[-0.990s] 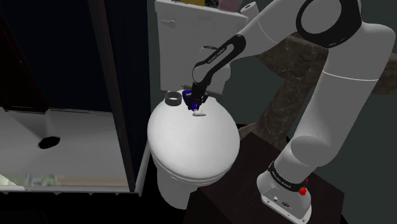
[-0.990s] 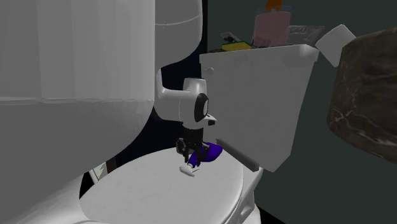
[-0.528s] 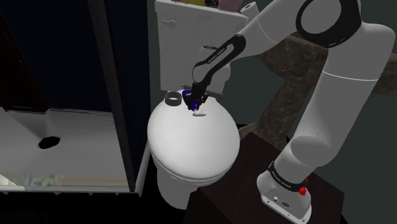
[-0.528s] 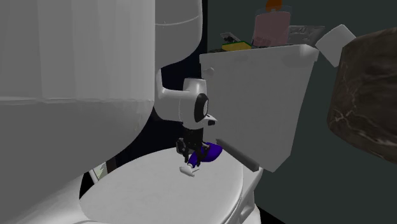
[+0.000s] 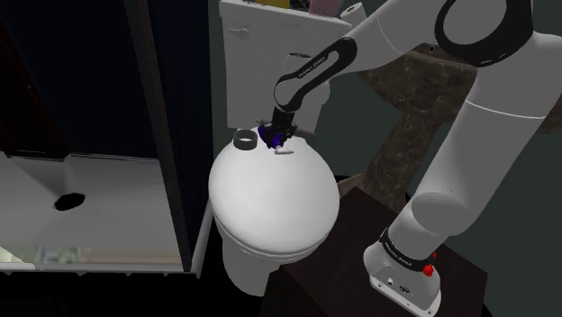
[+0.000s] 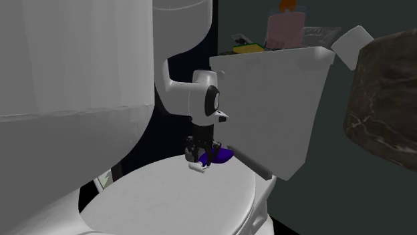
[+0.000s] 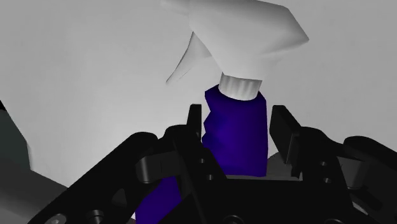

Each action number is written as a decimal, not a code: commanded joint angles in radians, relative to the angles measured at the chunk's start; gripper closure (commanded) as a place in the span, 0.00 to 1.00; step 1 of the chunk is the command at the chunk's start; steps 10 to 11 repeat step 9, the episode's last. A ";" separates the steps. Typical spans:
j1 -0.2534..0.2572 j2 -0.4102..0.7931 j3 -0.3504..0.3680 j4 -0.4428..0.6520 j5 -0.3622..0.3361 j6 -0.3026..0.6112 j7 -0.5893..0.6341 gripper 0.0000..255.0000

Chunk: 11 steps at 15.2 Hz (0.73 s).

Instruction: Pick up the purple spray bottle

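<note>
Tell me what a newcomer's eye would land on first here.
A purple spray bottle with a white trigger head stands out, clasped in the robot's black hand at the back of the rounded white toilet lid. Behind it, a pink container sits on top of the white toilet tank.

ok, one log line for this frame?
phase: grasp | gripper: shut on purple spray bottle | bottle: on its side at rear of toilet lid, by tank | clear of lid: cannot tell
</note>
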 commanded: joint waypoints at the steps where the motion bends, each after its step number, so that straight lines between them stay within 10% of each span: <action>1: 0.001 -0.023 0.000 0.003 -0.003 -0.026 0.004 1.00; 11: 0.000 -0.080 -0.002 0.027 -0.010 -0.107 0.011 1.00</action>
